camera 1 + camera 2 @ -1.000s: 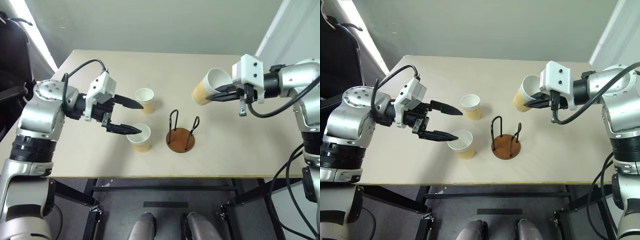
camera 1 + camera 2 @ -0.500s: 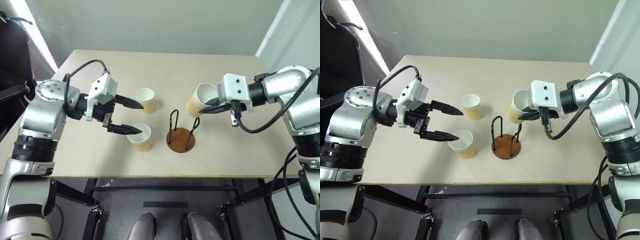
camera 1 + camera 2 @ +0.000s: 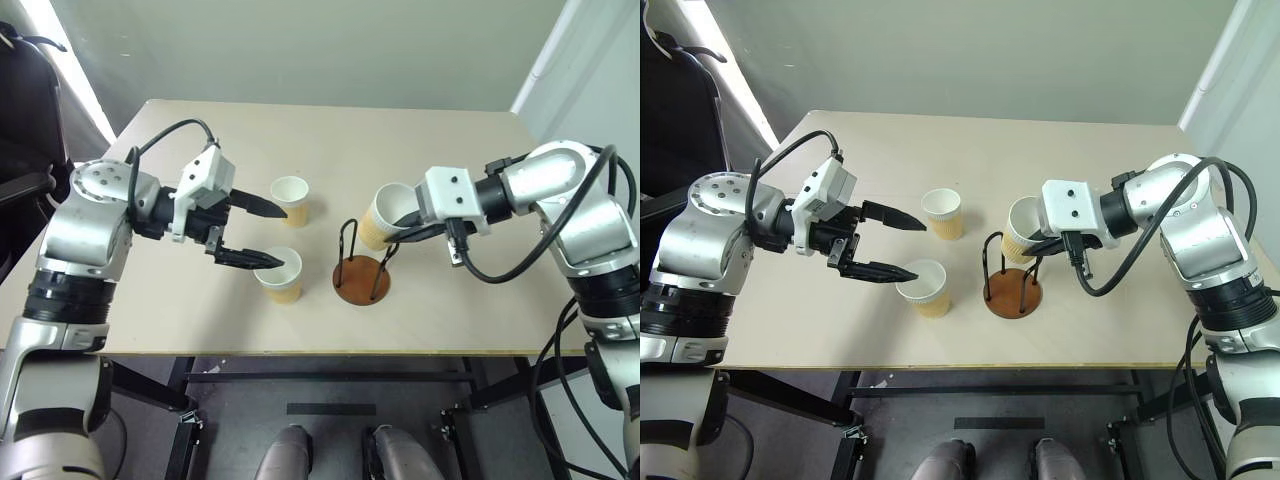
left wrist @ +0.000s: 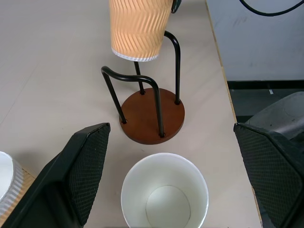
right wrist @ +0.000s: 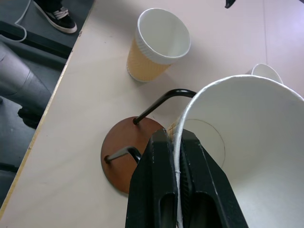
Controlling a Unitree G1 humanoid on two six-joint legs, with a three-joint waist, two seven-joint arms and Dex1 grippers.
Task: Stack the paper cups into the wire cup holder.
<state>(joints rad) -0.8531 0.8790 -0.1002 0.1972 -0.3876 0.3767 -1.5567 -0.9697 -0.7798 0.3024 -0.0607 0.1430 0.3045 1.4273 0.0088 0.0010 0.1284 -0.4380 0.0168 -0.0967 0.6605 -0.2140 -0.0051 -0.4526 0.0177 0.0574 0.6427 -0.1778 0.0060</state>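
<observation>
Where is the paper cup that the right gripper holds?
In the head views, the held cup hangs tilted just above the wire cup holder, near the table's middle, pinched at its rim by the right gripper.

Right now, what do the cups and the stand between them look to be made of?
The held cup looks like paper: matte tan outside with wavy ribbing, smooth white rim and inside, as on the two cups standing on the table. The stand's base is a reddish-brown disc, probably wood or a wood-look board, with a dull sheen. Its loops seem to be bent metal rod with a glossy black coating.
</observation>
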